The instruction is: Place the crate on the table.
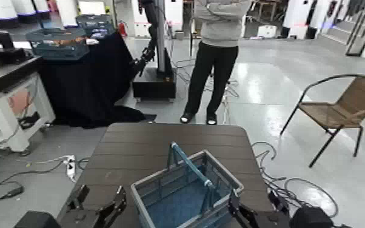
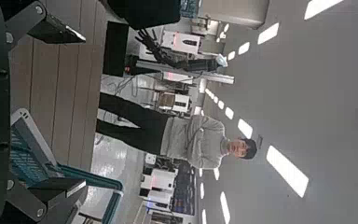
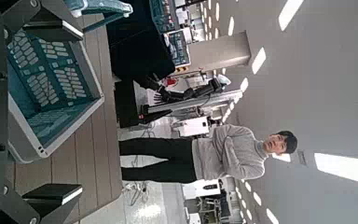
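**A:** Both tools sit at the near edge, low in the head view. Left tool is just left of the crate, fingers spread wide, holding nothing. Left wrist view agrees: tool with the two fingertips well apart, surface and part of the crate between them.

**B:** Right side?

**A:** Right tool is at the crate's right near corner, close against it. Right wrist view shows the tool with jaws also wide, the crate lying between the two fingertips. Not clamped. Contact with the wall is hard to call from the head view, possibly touching.

**B:** Crate position?

**A:** Resting on the surface, on the near half, slightly right of centre, turned at an angle to the slats. One teal handle stands up, tilted. Grey-blue lattice sides, blue inside.

**B:** Anything else around?

**A:** Person standing beyond the far edge, grey top, dark trousers, arms folded. Wicker chair to the right on the floor. Black-draped table far left with darker mesh crates on it. Cables on the floor on both sides.
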